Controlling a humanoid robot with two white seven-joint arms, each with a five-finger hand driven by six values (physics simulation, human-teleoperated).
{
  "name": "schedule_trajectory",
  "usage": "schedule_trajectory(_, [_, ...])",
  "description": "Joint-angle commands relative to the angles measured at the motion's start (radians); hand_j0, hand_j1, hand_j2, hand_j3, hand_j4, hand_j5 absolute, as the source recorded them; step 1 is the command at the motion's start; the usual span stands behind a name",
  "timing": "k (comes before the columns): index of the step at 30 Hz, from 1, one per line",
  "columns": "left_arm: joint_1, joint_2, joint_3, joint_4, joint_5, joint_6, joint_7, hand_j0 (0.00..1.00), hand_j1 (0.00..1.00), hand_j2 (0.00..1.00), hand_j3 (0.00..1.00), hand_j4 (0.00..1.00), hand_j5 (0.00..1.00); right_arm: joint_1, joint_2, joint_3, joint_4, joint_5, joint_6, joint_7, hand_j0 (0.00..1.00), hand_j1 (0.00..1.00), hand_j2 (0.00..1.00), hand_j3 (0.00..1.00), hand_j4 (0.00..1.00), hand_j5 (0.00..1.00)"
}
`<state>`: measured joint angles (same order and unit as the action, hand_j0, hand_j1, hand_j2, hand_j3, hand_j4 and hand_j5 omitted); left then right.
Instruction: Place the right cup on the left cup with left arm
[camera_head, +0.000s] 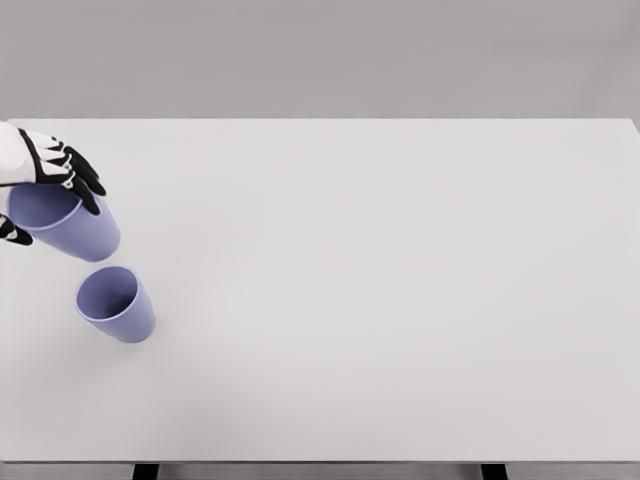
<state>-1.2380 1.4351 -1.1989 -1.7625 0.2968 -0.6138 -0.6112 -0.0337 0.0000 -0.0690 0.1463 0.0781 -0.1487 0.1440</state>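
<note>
Upper cup (70, 225) gripped by the left robot hand (45, 175), above lower cup (115, 303).

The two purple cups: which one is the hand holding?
The upper cup at the table's left edge, gripped by the left hand. The lower cup stands free.

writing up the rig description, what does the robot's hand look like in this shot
Only the left hand shows, entering at the picture's left edge. Its back is a white shell, and the fingers are black with small white segments along them, giving a jointed, glove-like look. A dark fingertip also shows lower down at the edge. No cables or markings are visible. The right hand is out of view.
</note>
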Motion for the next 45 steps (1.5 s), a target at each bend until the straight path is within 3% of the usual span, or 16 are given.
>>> schedule_trajectory(1, [0.000, 0.001, 0.008, 0.000, 0.012, 0.003, 0.000, 0.66, 0.66, 0.66, 0.66, 0.66, 0.66, 0.000, 0.000, 0.000, 0.001, 0.000, 0.000, 0.000, 1.00, 1.00, 1.00, 1.00, 1.00, 1.00])
schedule_trajectory(13, [0.002, 0.039, 0.013, -0.002, 0.012, 0.003, 0.000, 0.67, 0.67, 0.67, 0.67, 0.67, 0.67, 0.000, 0.000, 0.000, -0.001, 0.000, 0.000, 0.000, 1.00, 1.00, 1.00, 1.00, 1.00, 1.00])
schedule_trajectory(45, [0.104, 0.030, 0.012, -0.003, 0.016, 0.003, 0.000, 0.66, 0.66, 0.66, 0.66, 0.66, 0.66, 0.000, 0.000, 0.000, 0.001, 0.000, 0.000, 0.000, 1.00, 1.00, 1.00, 1.00, 1.00, 1.00])
